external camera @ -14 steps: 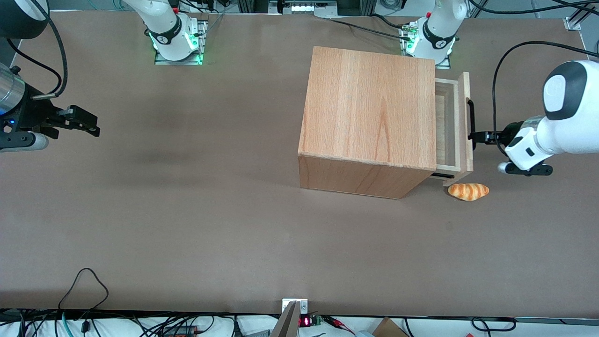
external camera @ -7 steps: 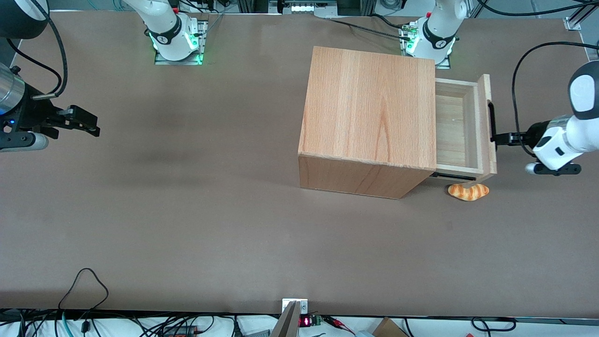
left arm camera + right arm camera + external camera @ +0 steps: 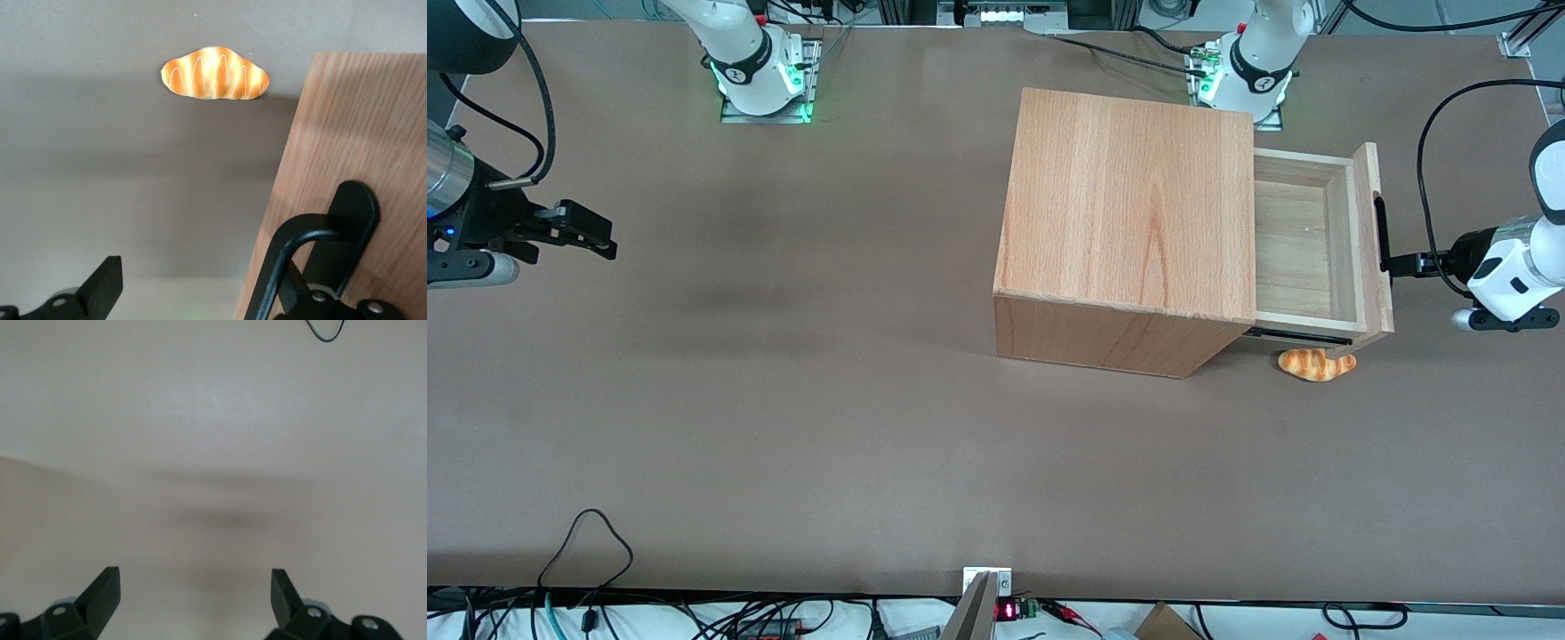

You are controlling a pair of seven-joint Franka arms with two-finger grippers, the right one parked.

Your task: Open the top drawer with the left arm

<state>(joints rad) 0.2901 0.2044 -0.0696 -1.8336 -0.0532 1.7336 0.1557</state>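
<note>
Gripper [image 3: 1389, 265] of the left arm [image 3: 1516, 276] is hooking the black bar handle [image 3: 1380, 233] of the top drawer [image 3: 1307, 244], fingers spread with one tucked under the bar. Drawer is standing partly pulled out of the wooden cabinet [image 3: 1129, 204]; a bread roll [image 3: 1316, 364] is lying below its corner. No legible writing is showing.

1 wooden cabinet [image 3: 1129, 204], 1 open top drawer [image 3: 1307, 240], 1 bread roll [image 3: 1316, 364], 1 gripper [image 3: 1392, 264] at handle, poss. more drawers below
</note>
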